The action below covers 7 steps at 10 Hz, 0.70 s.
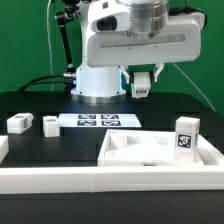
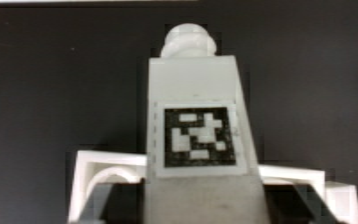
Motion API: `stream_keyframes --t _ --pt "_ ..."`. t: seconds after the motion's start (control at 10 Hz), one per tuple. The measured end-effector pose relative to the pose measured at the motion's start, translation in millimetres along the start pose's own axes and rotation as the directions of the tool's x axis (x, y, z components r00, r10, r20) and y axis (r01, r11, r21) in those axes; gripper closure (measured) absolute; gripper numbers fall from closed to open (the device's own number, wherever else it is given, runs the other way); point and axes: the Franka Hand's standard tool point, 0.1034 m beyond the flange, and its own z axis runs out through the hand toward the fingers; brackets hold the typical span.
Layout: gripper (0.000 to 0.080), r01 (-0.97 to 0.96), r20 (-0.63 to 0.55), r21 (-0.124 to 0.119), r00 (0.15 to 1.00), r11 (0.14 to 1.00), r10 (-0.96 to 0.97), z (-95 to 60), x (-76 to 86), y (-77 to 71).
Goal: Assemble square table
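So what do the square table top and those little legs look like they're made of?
Square top: apparently white plastic, matte; its raised rim shows even colour and no glare. Legs: likely the same matte white plastic, plain and uniform. Their tags: look like printed black-and-white stickers, though the pictures are too blurred to be sure.

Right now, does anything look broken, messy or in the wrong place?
Nothing stands out as broken or spilled. The tool holds one leg, and a second leg stands upright on the table top at the exterior view's right.
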Motion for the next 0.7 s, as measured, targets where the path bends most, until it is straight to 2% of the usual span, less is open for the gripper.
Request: stream_keyframes --t 0.3,0.4,0.7 --pt "0.0509 0.003 -0.210 -0.007 0.978 1.000 -0.004 -2.9 7.2 1.8" --pt "0.0509 0.015 -0.237 -0.009 0.971 1.000 -0.017 -8.7 9.2 4.4" --pt "0.0509 0.033 -0.421 -0.021 0.906 0.999 -0.039 -42.8 30.6 10.4"
